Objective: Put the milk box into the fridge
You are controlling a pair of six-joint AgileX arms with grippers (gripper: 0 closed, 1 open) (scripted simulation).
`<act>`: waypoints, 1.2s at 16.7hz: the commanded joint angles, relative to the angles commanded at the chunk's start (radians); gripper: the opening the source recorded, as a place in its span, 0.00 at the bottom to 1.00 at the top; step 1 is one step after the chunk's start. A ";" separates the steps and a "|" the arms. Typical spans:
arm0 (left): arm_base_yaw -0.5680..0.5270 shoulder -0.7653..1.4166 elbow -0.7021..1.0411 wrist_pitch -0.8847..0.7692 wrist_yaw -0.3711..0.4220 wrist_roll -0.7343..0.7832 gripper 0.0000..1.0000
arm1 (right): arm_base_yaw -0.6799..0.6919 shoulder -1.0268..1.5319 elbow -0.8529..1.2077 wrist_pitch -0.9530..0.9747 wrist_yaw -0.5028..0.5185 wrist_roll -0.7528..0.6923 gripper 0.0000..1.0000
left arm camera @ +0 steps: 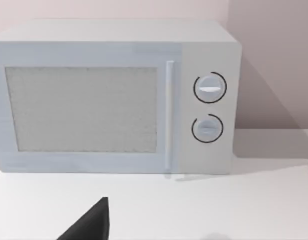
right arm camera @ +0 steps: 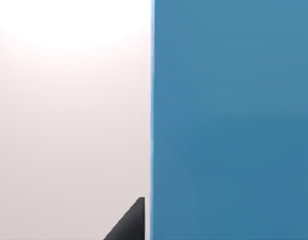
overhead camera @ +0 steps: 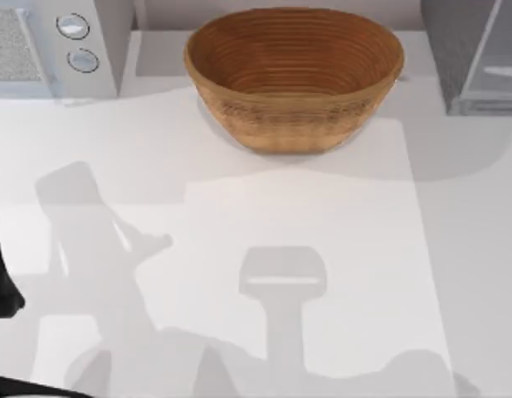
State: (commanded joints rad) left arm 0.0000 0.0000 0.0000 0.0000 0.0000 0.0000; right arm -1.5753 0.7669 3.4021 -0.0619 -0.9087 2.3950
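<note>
A flat sky-blue face of the milk box (right arm camera: 232,120) is seen right up close, spread over roughly half the picture; a straight vertical edge is drawn where it meets a pale, plain surface; a dark pointed finger (right arm camera: 130,224) of the right hand is seen just beside that edge.

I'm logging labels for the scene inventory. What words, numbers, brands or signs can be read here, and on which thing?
None can be read.
White appliance: its two round knobs carry no numbers or marks.
Milk box: a plain blue face, no print.
Basket and fridge: no lettering.
</note>
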 joint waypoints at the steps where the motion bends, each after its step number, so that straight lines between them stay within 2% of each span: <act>1: 0.000 0.000 0.000 0.000 0.000 0.000 1.00 | 0.069 -0.019 -0.142 0.014 0.030 -0.096 0.00; 14: 0.000 0.000 0.000 0.000 0.000 0.000 1.00 | 1.023 -0.409 -2.266 0.113 0.533 -1.503 0.00; 17: 0.000 0.000 0.000 0.000 0.000 0.000 1.00 | 1.210 -0.516 -2.672 0.107 0.651 -1.795 0.00; 20: 0.000 0.000 0.000 0.000 0.000 0.000 1.00 | 1.365 -0.614 -2.993 0.095 0.755 -2.045 0.00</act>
State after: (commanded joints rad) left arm 0.0000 0.0000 0.0000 0.0000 0.0000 0.0000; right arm -0.2100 0.1526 0.4091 0.0328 -0.1536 0.3505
